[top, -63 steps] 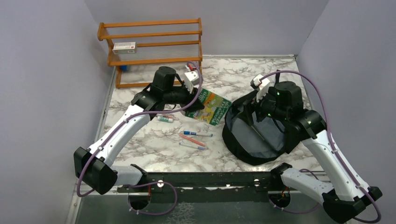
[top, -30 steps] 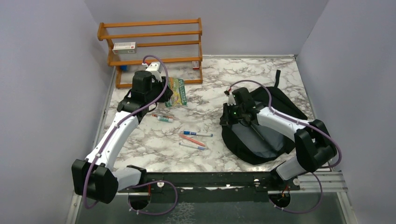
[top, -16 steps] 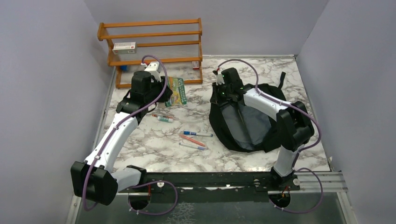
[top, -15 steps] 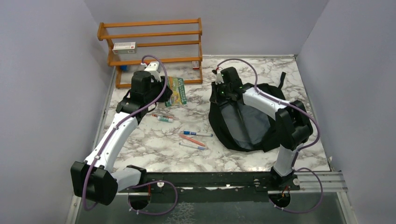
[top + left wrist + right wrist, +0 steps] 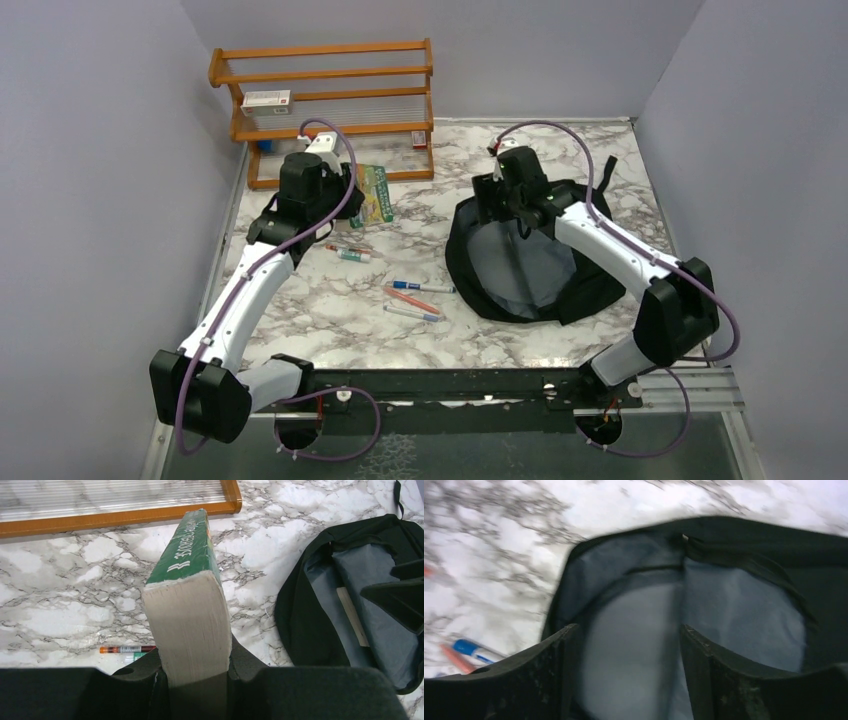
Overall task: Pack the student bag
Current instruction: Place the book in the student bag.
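Note:
The student bag (image 5: 470, 290) lies open on the right of the marble table, its grey lining showing; it also appears in the left wrist view (image 5: 300, 605) and the right wrist view (image 5: 744, 615). My right gripper (image 5: 503, 196) hovers over the bag's far rim. Its jaws (image 5: 626, 640) stand open with only lining between them. My left gripper (image 5: 345, 195) is shut on a thick green book (image 5: 373, 193), held spine up above the table left of the bag. The book's page edge (image 5: 192, 625) sits clamped between the fingers (image 5: 250, 662).
A wooden shelf rack (image 5: 330, 100) stands at the back left, with a small box (image 5: 266, 99) on it. Several pens (image 5: 415, 298) and a marker (image 5: 352, 255) lie between the arms. A pale flat strip (image 5: 352, 615) lies inside the bag. Grey walls close in both sides.
My right gripper has opened, let go of the bag's rim and shifted right. The bag has slumped wider where it was dragged left. The left arm and book have moved left.

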